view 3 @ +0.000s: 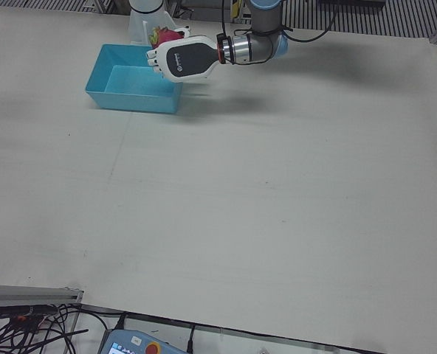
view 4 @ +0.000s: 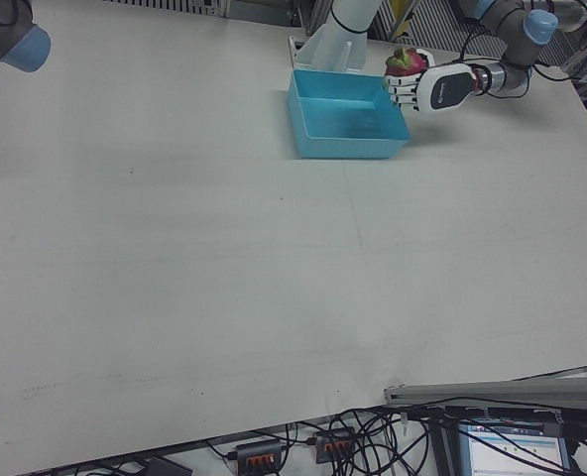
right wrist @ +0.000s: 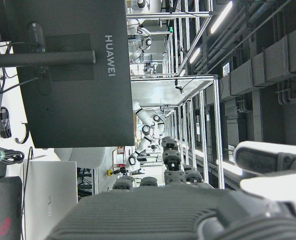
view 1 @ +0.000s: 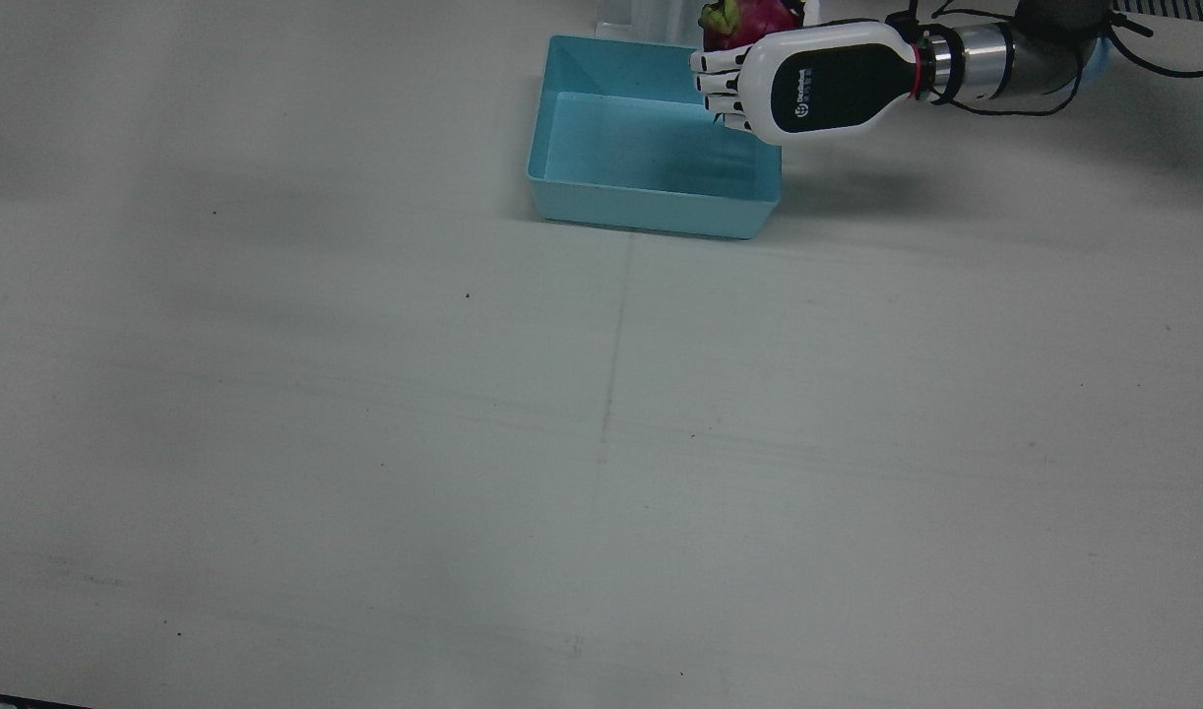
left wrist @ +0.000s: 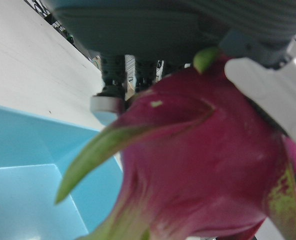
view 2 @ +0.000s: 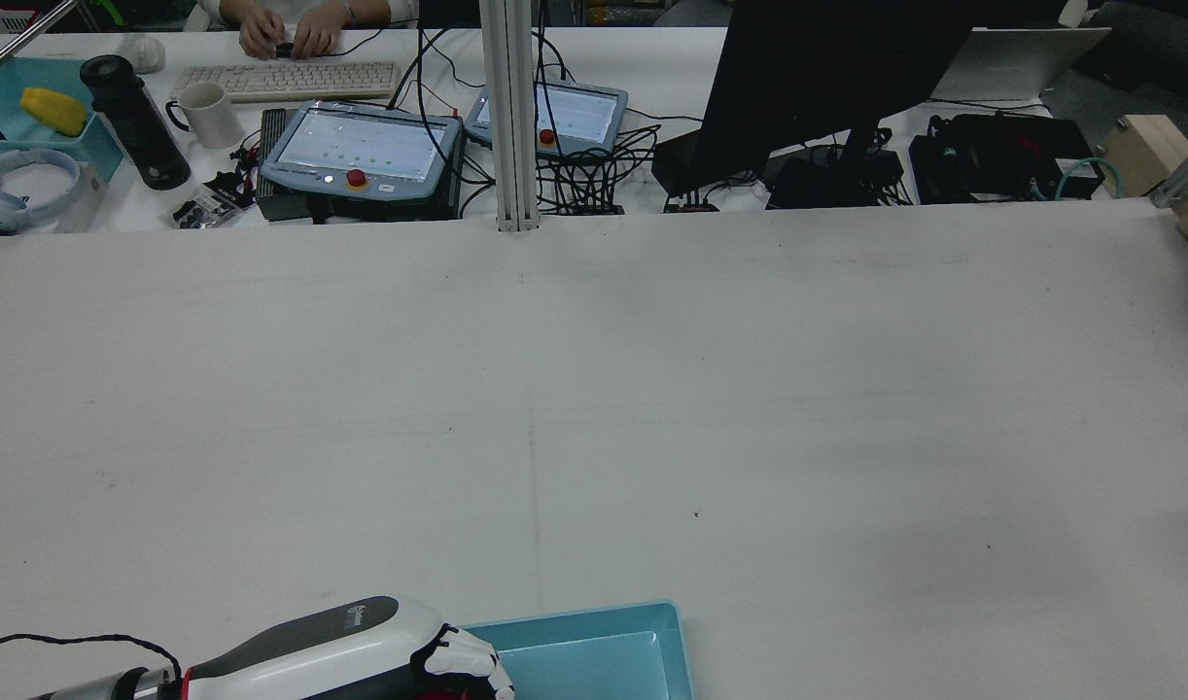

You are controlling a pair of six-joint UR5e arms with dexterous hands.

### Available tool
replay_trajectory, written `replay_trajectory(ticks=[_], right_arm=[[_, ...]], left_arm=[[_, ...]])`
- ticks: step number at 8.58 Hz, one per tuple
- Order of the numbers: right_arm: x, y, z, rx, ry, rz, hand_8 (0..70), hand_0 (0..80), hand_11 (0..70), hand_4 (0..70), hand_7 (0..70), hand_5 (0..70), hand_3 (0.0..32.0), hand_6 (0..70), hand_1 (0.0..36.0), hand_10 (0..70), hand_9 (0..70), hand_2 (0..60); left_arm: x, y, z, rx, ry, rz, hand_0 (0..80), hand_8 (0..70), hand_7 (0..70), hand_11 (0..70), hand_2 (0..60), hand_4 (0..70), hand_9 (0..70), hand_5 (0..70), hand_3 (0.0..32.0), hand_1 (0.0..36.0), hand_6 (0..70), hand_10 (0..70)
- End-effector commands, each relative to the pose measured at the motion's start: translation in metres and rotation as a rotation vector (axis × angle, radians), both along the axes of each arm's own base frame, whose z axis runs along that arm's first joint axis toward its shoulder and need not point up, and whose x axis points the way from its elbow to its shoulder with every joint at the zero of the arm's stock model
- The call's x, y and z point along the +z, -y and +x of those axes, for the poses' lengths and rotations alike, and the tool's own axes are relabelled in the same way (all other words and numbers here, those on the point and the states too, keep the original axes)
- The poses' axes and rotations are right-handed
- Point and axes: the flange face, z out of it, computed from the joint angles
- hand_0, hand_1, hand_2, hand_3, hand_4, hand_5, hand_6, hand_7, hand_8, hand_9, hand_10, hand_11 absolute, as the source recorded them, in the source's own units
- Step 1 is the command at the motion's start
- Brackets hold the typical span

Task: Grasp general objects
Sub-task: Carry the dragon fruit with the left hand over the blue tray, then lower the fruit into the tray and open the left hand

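A pink dragon fruit (view 1: 734, 22) with green scales is held in my left hand (view 1: 808, 84), whose fingers are closed around it. The hand hovers at the far right corner of a light blue bin (view 1: 651, 207), seen from the front. The fruit fills the left hand view (left wrist: 203, 165), with the bin's empty inside below it. The left-front view shows the hand (view 3: 181, 57) and the fruit (view 3: 163, 35) above the bin's rim (view 3: 130, 99). Of my right hand, only fingers and the thumb show, in its own view, with nothing in it.
The bin stands near the arm's pedestal (view 4: 338, 30). The right arm's elbow (view 4: 16, 35) is raised at the right-front view's top left. Monitor, teach pendants (view 2: 361, 146) and cables lie beyond the table's far edge.
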Motion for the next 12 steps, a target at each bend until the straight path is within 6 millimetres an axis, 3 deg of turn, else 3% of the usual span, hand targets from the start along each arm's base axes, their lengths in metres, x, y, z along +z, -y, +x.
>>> replay_trajectory(ticks=[1,2,5,6,7,8,9,10,12], right_arm=[[0.0,0.0,-0.001,-0.001,0.001,0.0,0.0,0.0,0.0,0.0,0.0,0.0,0.0,0.0,0.0,0.0,0.0,0.0],[0.0,0.0,0.0,0.0,0.001,0.0,0.0,0.0,0.0,0.0,0.0,0.0,0.0,0.0,0.0,0.0,0.0,0.0],[0.0,0.0,0.0,-0.001,0.001,0.0,0.0,0.0,0.0,0.0,0.0,0.0,0.0,0.0,0.0,0.0,0.0,0.0],[0.0,0.0,-0.001,-0.001,0.0,0.0,0.0,0.0,0.0,0.0,0.0,0.0,0.0,0.0,0.0,0.0,0.0,0.0],[0.0,0.0,-0.001,-0.003,-0.001,0.0,0.0,0.0,0.0,0.0,0.0,0.0,0.0,0.0,0.0,0.0,0.0,0.0],[0.0,0.0,-0.001,-0.001,-0.001,0.0,0.0,0.0,0.0,0.0,0.0,0.0,0.0,0.0,0.0,0.0,0.0,0.0],[0.0,0.0,-0.001,-0.001,0.001,0.0,0.0,0.0,0.0,0.0,0.0,0.0,0.0,0.0,0.0,0.0,0.0,0.0],[0.0,0.0,-0.001,-0.001,0.001,0.0,0.0,0.0,0.0,0.0,0.0,0.0,0.0,0.0,0.0,0.0,0.0,0.0],[0.0,0.0,0.0,0.0,0.001,0.0,0.0,0.0,0.0,0.0,0.0,0.0,0.0,0.0,0.0,0.0,0.0,0.0]], left_arm=[[-0.05,-0.003,0.031,0.007,0.003,0.004,56.0,42.6,50.2,70.0,60.0,21.0,51.2,70.0,0.0,36.0,50.2,59.5],[-0.056,-0.004,0.039,0.011,0.003,0.004,56.1,42.5,50.1,70.0,60.0,21.0,51.0,70.0,0.0,36.0,49.9,59.2],[-0.103,0.006,0.078,0.013,0.011,0.001,55.8,41.9,49.1,70.0,60.0,20.7,50.5,70.0,0.0,36.0,48.4,59.0],[-0.1,0.009,0.083,0.015,0.022,-0.005,55.0,41.8,48.5,70.0,60.0,20.7,50.4,70.0,0.0,35.9,47.5,59.0],[-0.102,0.011,0.082,0.012,0.018,-0.005,54.6,33.7,43.4,70.0,60.0,20.0,41.3,70.0,0.0,31.7,39.7,49.5],[-0.101,0.012,0.081,0.014,0.02,-0.001,55.7,17.2,30.5,48.4,47.4,16.1,20.0,43.5,0.0,27.8,23.8,32.3],[-0.1,0.012,0.082,0.015,0.023,-0.001,54.8,8.1,22.9,31.3,31.2,12.6,7.8,31.2,0.0,24.5,15.4,19.9],[-0.099,0.014,0.08,0.011,0.023,-0.001,53.4,5.0,21.2,26.7,20.4,9.8,4.0,29.2,0.0,21.2,11.8,16.8],[-0.099,0.014,0.08,0.011,0.02,-0.001,53.6,2.4,20.4,24.7,16.9,4.0,2.6,24.7,0.0,21.2,8.0,15.3]])
